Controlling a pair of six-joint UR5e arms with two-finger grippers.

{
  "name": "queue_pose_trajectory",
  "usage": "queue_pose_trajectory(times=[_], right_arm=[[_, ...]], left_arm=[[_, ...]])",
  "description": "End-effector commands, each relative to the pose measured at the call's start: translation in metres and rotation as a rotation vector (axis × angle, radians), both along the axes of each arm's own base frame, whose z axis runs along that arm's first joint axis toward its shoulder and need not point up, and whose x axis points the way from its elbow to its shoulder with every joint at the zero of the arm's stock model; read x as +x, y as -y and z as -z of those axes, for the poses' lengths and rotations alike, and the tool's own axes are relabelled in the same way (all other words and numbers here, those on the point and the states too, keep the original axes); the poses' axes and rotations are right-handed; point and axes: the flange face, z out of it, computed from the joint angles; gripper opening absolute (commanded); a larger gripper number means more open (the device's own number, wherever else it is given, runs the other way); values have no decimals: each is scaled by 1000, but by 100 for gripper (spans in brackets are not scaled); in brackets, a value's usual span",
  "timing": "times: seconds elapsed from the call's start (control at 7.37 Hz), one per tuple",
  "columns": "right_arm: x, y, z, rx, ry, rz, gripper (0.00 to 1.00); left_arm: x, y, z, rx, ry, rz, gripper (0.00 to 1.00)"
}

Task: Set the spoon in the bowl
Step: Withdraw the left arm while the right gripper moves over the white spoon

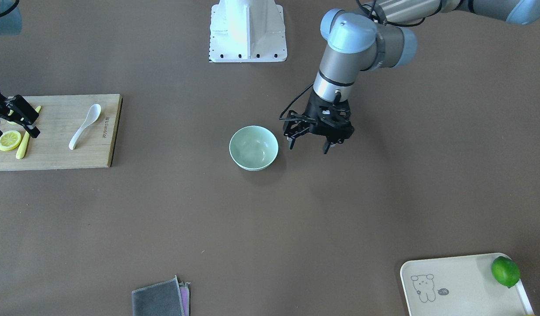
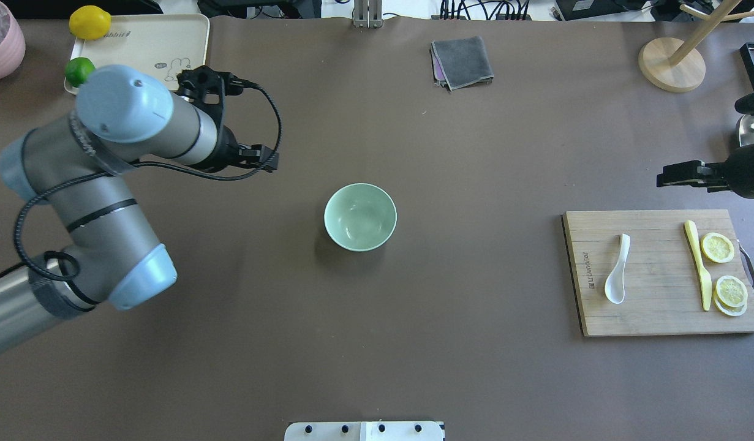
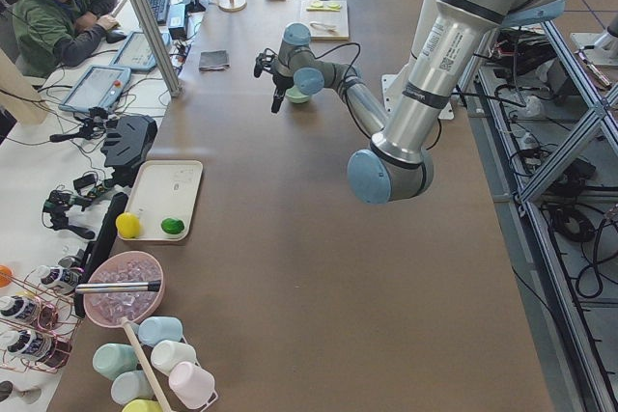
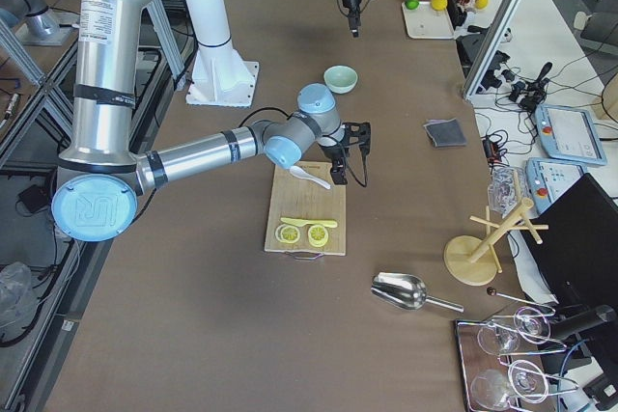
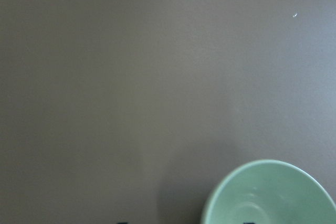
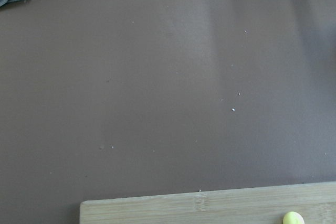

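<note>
The white spoon (image 1: 83,127) lies on a wooden cutting board (image 1: 55,156), scoop toward the robot; it also shows in the overhead view (image 2: 617,275). The mint-green bowl (image 1: 253,147) stands empty at the table's middle, and shows in the overhead view (image 2: 360,217) and the left wrist view (image 5: 273,195). My left gripper (image 1: 310,148) is open and empty, hanging just beside the bowl. My right gripper (image 1: 13,127) is open and empty, above the board's end with the lemon slices, away from the spoon.
A yellow knife (image 1: 24,142) and lemon slices (image 1: 8,140) lie on the board. A grey cloth (image 1: 158,300) lies near the far edge. A cream bear tray (image 1: 458,285) holds a lime (image 1: 505,271). A wooden stand (image 2: 671,64) is at the far right.
</note>
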Motion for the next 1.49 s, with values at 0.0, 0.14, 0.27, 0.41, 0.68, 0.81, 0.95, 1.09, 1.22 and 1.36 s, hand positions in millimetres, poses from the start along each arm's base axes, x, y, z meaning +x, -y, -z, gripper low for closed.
queue_pose_trajectory(times=[0.0, 0.14, 0.27, 0.41, 0.68, 0.81, 0.95, 1.09, 1.22, 1.36], right_arm=[[-25, -14, -8, -123, 17, -93, 99], [-38, -22, -11, -169, 22, -128, 99], [-64, -33, -14, -167, -7, -160, 99], [-89, -46, -15, -170, -18, -197, 97], [-121, -70, -18, -139, -44, -221, 97], [-123, -71, -19, -135, -47, -217, 89], [-123, -74, -22, -137, -53, -214, 84], [-123, -79, -28, -140, -67, -210, 83], [-127, -81, -30, -137, -75, -207, 81], [-130, -85, -33, -128, -88, -206, 78]], left_arm=[[-130, 25, -89, 54, 95, -118, 99], [-191, 43, -140, 123, 184, -177, 99], [-230, 50, -168, 140, 205, -207, 99], [-235, 49, -172, 135, 206, -204, 99], [-234, 48, -172, 131, 204, -202, 99], [-234, 49, -171, 133, 204, -200, 99], [-234, 48, -172, 133, 204, -200, 99], [-235, 48, -171, 136, 203, -199, 99], [-235, 47, -171, 134, 203, -200, 99], [-235, 47, -171, 135, 204, -200, 99]])
